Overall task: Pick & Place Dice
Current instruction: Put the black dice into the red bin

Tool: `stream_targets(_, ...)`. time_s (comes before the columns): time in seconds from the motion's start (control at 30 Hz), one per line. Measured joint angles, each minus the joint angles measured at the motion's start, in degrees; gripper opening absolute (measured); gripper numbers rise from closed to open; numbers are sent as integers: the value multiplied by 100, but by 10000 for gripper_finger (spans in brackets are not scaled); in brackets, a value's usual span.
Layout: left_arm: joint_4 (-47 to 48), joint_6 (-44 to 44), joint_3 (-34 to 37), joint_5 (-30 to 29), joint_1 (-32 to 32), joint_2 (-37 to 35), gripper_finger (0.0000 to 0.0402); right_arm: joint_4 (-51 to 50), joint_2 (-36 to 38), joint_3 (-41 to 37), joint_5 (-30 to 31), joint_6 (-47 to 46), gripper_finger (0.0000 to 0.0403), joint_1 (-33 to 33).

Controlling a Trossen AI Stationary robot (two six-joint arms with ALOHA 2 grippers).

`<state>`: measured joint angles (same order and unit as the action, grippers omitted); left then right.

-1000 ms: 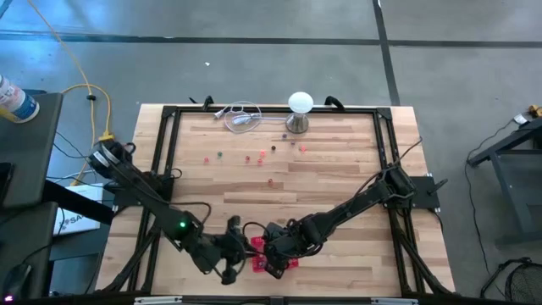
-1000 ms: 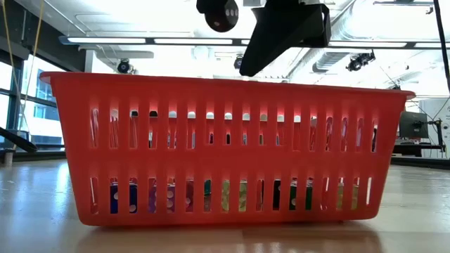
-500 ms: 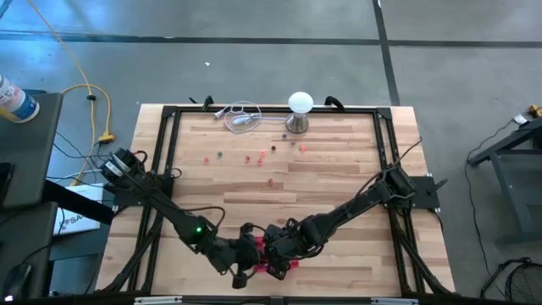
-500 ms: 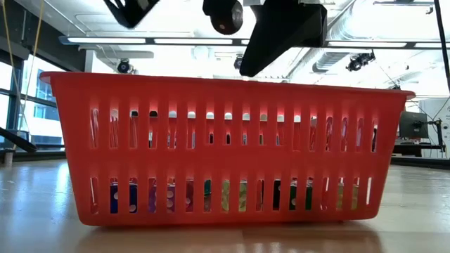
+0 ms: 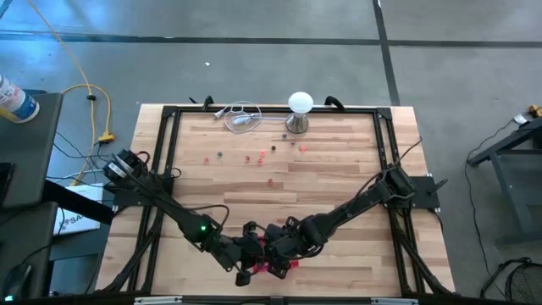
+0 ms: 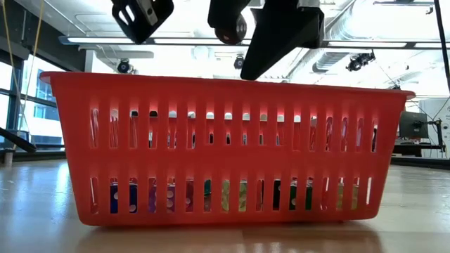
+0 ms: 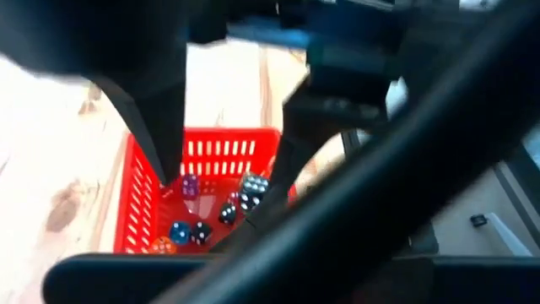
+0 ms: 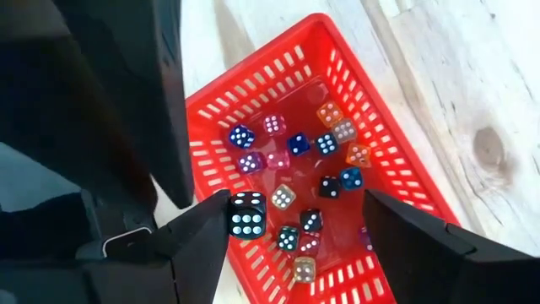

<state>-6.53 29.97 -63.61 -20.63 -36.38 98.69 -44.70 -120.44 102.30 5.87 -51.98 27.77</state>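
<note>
The red mesh basket (image 5: 281, 266) stands near the table's near edge. Several dice (image 8: 297, 143) in blue, pink, orange and dark colours lie on its floor. Both grippers hang over it: my left gripper (image 7: 211, 198) is nearly closed above its left part, my right gripper (image 8: 295, 203) open above its middle. A black die (image 8: 246, 214) with pale pips looks larger than the rest and sits right by one right finger. More dice (image 5: 248, 158) lie scattered on the far half of the table. My right gripper points down into the basket. The black die (image 8: 246, 214) shows beside the inner side of one finger (image 8: 207, 228), well above the basket's floor. I cannot tell whether the finger touches it.
A white ball-topped metal stand (image 5: 300, 110) and a looped cable (image 5: 241, 117) sit at the far edge. A black frame (image 5: 169, 152) borders the table. In the low view the basket wall (image 6: 232, 140) fills the picture, with both arms above its rim.
My left gripper has moved toward the table's right, from beside the basket to above its left part, and in the low view it has come in over the rim. My right gripper has stayed over the basket.
</note>
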Motion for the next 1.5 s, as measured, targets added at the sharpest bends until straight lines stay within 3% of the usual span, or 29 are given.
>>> stream_targets(0.27, -332, -25, 2, 300, 87, 217, 41, 48, 0, -13, -11, 99, 258, 11)
stream_targets(0.7, -281, -383, 4, 13, 172, 220, 42, 58, 0, -13, 21, 80, 258, 2)
stream_targets(1.5, -67, -670, 7, 332, 335, 241, 51, 144, 0, -13, 129, 297, 258, -7)
